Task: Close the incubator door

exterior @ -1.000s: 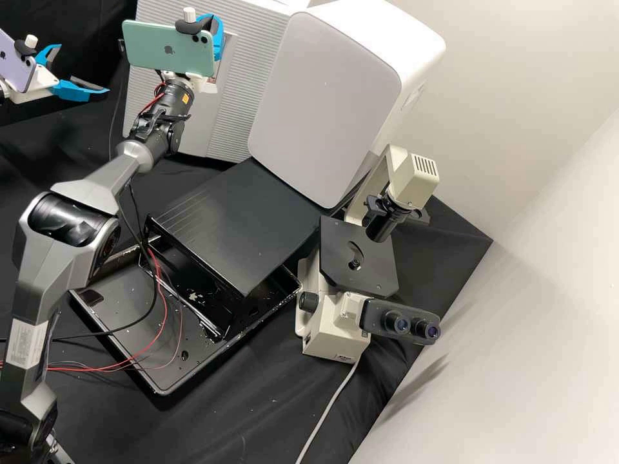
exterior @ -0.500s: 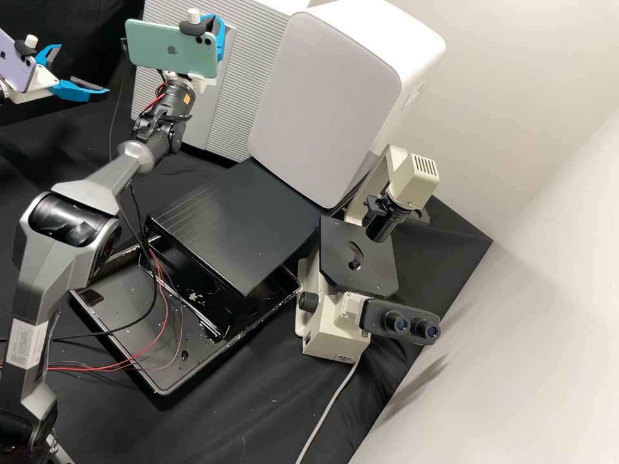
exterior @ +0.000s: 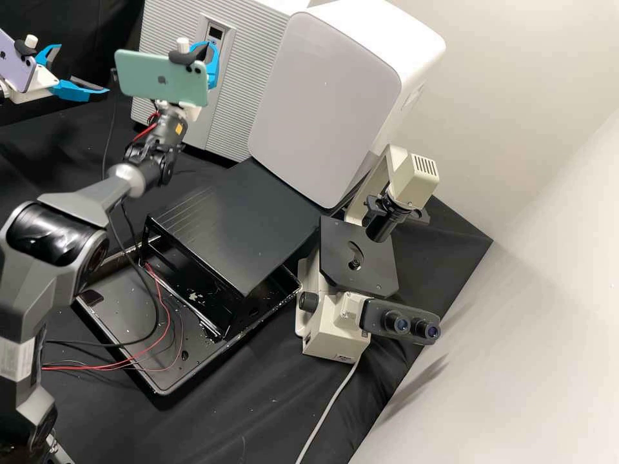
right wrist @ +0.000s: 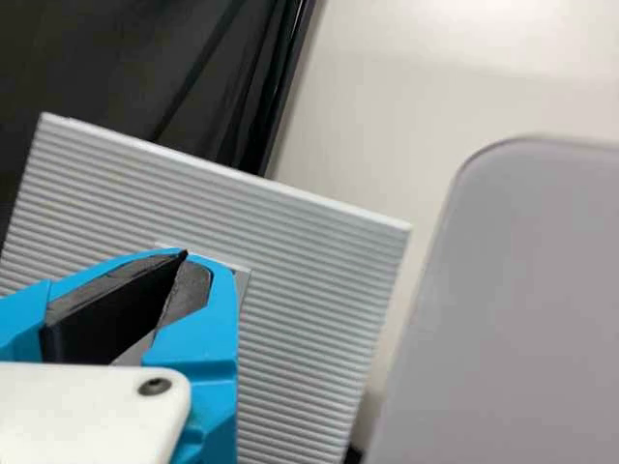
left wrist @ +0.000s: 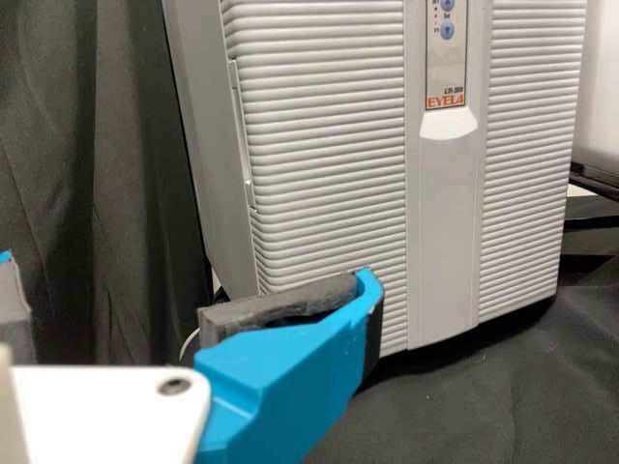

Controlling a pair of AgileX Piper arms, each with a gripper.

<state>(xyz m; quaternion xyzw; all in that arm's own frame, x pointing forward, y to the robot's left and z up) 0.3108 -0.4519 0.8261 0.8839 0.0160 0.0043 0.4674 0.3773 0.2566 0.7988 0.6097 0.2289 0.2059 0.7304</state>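
Your incubator [exterior: 258, 6] stands toward the worktop's [exterior: 271, 412] far edge, well apart from its right-hand corner. Its door [left wrist: 319, 145] looks flush, so you probably have the closing done; what's left seems a check of the seam and backing off. Your right pincer [right wrist: 184, 254] is clenched on nothing before the door; your left pincer [exterior: 82, 68] is spread, empty. A printed label [left wrist: 446, 101] marks the door's panel [left wrist: 446, 68].

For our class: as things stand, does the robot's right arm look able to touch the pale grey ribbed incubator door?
Probably yes: its white, blue-fingered gripper hangs before the door, fingertips together, with no obstacle seen on the way.
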